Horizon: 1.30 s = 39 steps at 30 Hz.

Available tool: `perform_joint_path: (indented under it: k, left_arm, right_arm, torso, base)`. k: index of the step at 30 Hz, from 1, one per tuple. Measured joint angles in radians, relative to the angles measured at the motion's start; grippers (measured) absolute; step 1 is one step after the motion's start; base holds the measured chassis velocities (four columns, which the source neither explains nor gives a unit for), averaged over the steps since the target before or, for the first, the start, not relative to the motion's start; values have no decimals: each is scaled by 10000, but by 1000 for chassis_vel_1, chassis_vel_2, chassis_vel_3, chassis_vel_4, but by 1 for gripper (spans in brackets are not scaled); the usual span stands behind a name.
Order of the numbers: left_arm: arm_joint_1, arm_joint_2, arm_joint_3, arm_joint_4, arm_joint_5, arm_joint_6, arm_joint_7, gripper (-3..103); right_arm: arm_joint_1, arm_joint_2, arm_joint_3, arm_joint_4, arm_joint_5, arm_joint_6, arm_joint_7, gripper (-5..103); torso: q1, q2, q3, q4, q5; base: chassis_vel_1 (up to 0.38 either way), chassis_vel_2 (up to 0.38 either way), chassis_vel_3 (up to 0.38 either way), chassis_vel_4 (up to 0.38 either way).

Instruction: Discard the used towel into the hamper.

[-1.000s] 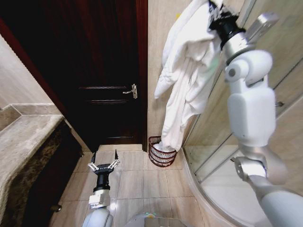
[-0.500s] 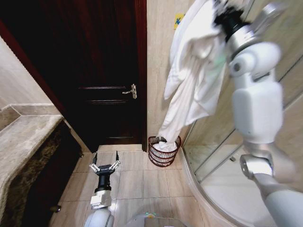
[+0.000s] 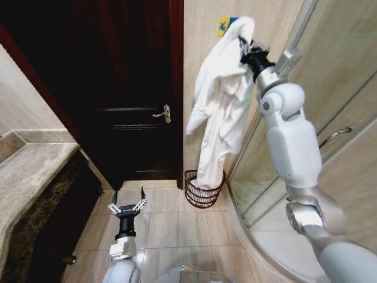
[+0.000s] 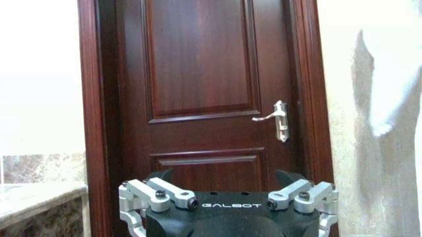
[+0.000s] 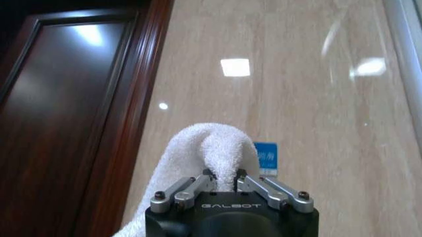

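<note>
A large white towel [image 3: 221, 106] hangs in long folds high beside the beige wall, pinched at its top by my right gripper [image 3: 244, 46]. In the right wrist view that gripper [image 5: 224, 176] is shut on a fold of the towel [image 5: 211, 148]. The towel's lower end reaches down into the hamper [image 3: 202, 191], a small dark red-brown wire-mesh basket on the tiled floor in the corner by the door frame. My left gripper [image 3: 127, 207] stands open low over the floor, left of the hamper, with nothing between its fingers.
A dark wooden door [image 3: 118, 88] with a metal handle [image 3: 163, 113] fills the back. A marble counter [image 3: 29, 171] runs along the left. A curved glass shower enclosure [image 3: 294, 177] stands on the right. Open tiled floor [image 3: 171, 230] lies before the hamper.
My right arm has swung left and lowered a little with the towel, so the cloth now hangs straighter above the hamper. The left arm has barely moved.
</note>
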Motion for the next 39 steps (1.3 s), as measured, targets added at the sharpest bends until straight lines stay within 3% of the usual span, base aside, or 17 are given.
perform_joint_path:
  k: [13, 18, 22, 29, 39]
  left_arm:
    - [-1, -16, 18, 252, -120, -295, -121, 100]
    - [9, -22, 64, 234, -106, -309, -137, 100]
    - [99, -20, 48, 179, -99, -398, -149, 100]
    - [127, -2, 57, 89, -76, -419, -140, 100]
    - [190, -42, 105, 148, 69, -662, -175, 100]
  right_arm:
    - [-2505, 471, -169, 623, -344, 645, -18, 12]
    - [-2019, 557, -262, 310, -354, 815, 136, 12]
    - [-262, 181, -374, -302, -134, 833, 82, 12]
    - [1072, 35, -526, -972, 23, 827, -3, 12]
    - [-407, 409, -465, -920, -68, 962, -89, 12]
  torso:
    - [-1, 0, 0, -1, 4]
    - [0, 0, 1, 2, 2]
    - [2, 0, 1, 2, 2]
    - [0, 1, -1, 0, -4]
    - [1, 0, 1, 2, 2]
  base:
    - [0, 0, 0, 0]
    - [0, 0, 0, 0]
    - [0, 0, 0, 0]
    - [0, 0, 0, 0]
    - [0, 0, 0, 0]
